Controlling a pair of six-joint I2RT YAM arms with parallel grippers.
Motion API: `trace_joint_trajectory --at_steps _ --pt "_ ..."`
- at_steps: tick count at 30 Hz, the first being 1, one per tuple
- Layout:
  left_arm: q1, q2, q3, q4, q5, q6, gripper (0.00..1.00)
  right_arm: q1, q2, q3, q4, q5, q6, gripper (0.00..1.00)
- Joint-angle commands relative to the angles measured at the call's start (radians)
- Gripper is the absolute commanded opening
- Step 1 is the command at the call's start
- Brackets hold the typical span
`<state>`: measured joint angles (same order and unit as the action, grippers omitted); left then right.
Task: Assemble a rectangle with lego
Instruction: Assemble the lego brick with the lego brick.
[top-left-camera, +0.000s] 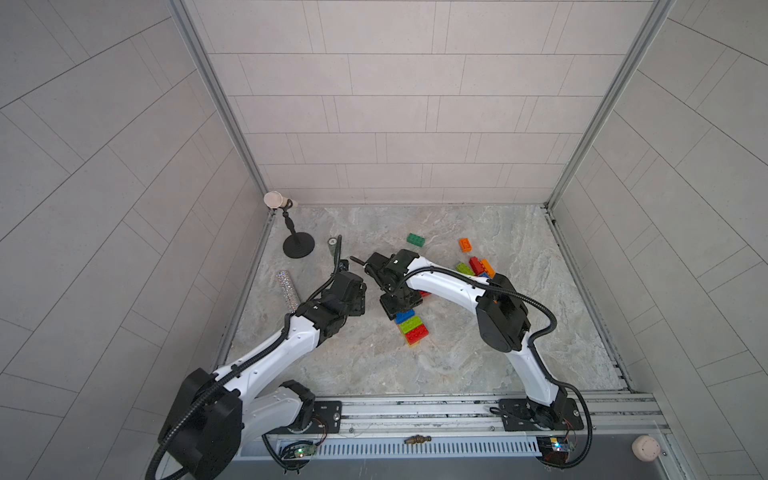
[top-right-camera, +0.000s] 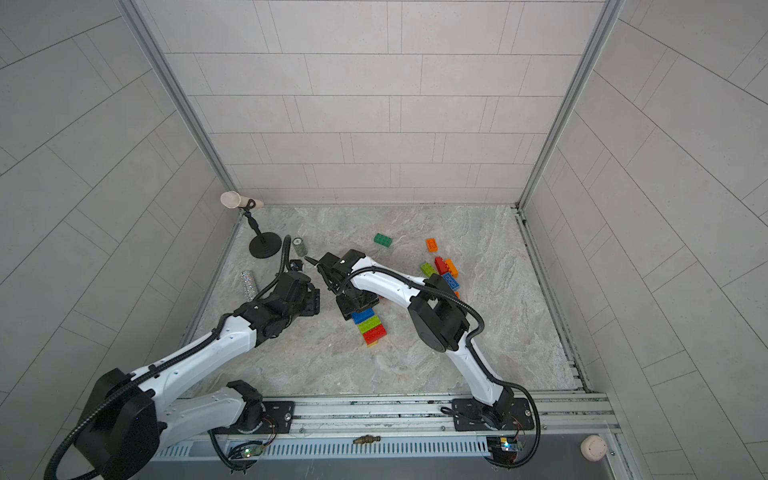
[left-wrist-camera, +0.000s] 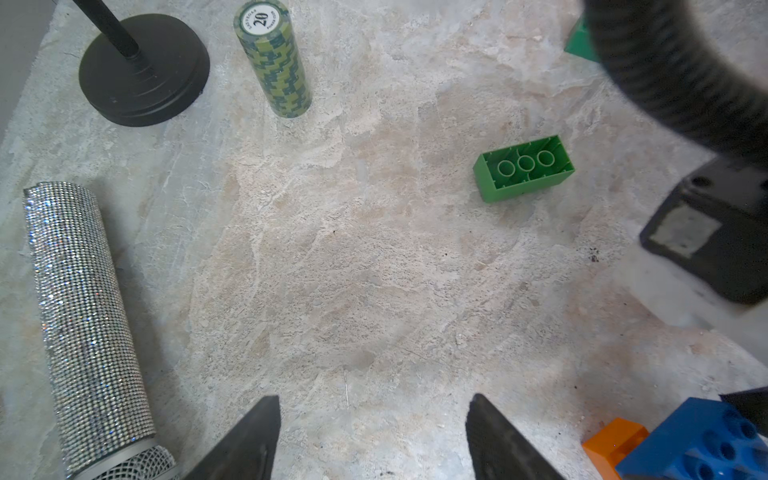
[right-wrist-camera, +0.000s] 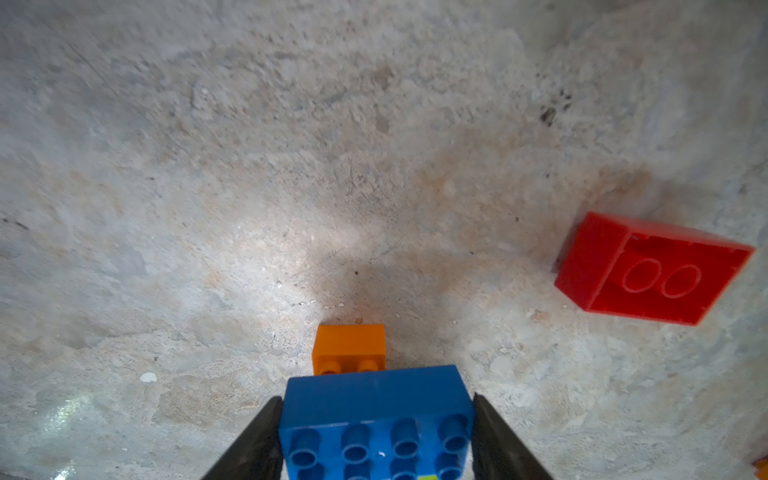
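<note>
Right gripper (right-wrist-camera: 376, 398) is clamping the blue brick (right-wrist-camera: 376, 419), likely seating it on the orange brick (right-wrist-camera: 349, 347); left gripper (left-wrist-camera: 374, 398) is hovering beside it, jaws apart

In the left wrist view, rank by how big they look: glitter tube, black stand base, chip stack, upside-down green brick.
1. glitter tube, nearest the camera, which may inflate it
2. black stand base
3. chip stack and green brick: too alike to rank
</note>
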<state>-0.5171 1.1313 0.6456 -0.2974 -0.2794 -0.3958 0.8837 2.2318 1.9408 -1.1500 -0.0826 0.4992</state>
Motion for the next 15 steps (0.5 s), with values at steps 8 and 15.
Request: trace_joint_trajectory --at_steps 8,15 --pt "0.006 -0.009 -0.009 0.009 -0.01 -0.012 0.75 0.005 0.032 -0.052 -0.011 0.017 0.018 0.11" --pt "0.007 -0.009 -0.011 0.011 -0.013 -0.012 0.75 0.005 0.063 -0.102 0.001 0.042 0.033 0.08"
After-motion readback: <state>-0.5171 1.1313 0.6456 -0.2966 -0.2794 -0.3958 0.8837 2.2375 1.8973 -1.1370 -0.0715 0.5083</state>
